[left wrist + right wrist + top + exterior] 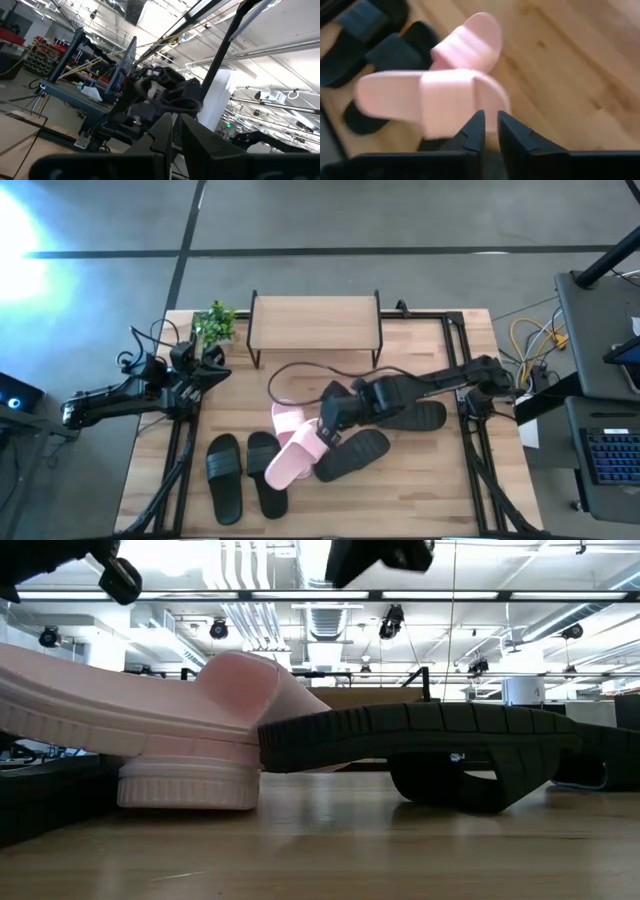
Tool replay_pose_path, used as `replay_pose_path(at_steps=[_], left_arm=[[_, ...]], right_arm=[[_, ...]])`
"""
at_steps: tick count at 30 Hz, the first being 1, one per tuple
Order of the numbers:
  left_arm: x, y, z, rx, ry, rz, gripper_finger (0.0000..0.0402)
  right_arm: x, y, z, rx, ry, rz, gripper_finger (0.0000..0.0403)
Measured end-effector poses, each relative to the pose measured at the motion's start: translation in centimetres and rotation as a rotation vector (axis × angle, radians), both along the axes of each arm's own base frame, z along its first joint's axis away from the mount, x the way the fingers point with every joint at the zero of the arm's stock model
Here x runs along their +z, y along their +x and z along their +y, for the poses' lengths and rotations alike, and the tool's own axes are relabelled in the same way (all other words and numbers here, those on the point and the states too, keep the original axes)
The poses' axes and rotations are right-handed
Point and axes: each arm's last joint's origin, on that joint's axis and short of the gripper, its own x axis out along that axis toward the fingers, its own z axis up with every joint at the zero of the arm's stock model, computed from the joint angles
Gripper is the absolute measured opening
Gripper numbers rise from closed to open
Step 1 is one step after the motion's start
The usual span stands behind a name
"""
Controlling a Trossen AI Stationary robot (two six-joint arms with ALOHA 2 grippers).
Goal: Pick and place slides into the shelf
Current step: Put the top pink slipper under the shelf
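One light pink slide [292, 460] lies tilted across the other pink slide [287, 420]; in the right wrist view they show as the nearer pink slide [432, 100] and the farther one [470, 42]. A black slide [352, 455] touches the pink one's right side, and another black slide [428, 416] lies under the right arm. A black pair [243, 473] lies to the left. The shelf [315, 323] stands at the far edge. My right gripper [325, 427] hovers shut above the pink slides, shown as the right gripper [490, 131] in its wrist view. My left gripper [207, 370] waits shut at the left.
A small green plant [214, 322] stands left of the shelf. A black cable [300, 370] loops over the table between the shelf and the slides. Black frame rails [470, 430] run along both table sides. Bare wood [420, 490] shows at the near right.
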Motion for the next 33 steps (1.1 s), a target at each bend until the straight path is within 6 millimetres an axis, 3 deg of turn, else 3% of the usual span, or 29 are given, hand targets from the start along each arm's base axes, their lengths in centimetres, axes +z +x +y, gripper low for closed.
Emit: replay_pose_path(at_steps=[8, 12, 19, 29, 33], left_arm=[[-0.7, 0.1, 0.0, -0.001, -0.014, 0.060, 0.0022], [-1.4, 0.3, 0.1, -0.001, -0.026, 0.114, 0.0022], [-2.4, 0.5, 0.1, -0.001, -0.049, 0.219, 0.0022], [-5.1, 0.2, -0.2, -0.090, -0.102, 0.500, 0.0022], [-5.3, 0.0, -0.5, -0.179, -0.073, 0.512, 0.0022]], right_arm=[[0.7, -2.0, 4.6, 0.056, -0.050, -0.042, 0.0148], [0.0, -2.1, 6.9, 0.023, -0.145, -0.109, 0.0173], [-2.2, -1.3, 8.7, 0.006, -0.262, -0.117, 0.0174], [-8.0, 2.5, 11.2, -0.017, -0.083, -0.137, 0.0172], [-9.2, 3.0, 11.4, -0.064, -0.131, -0.159, 0.0171]])
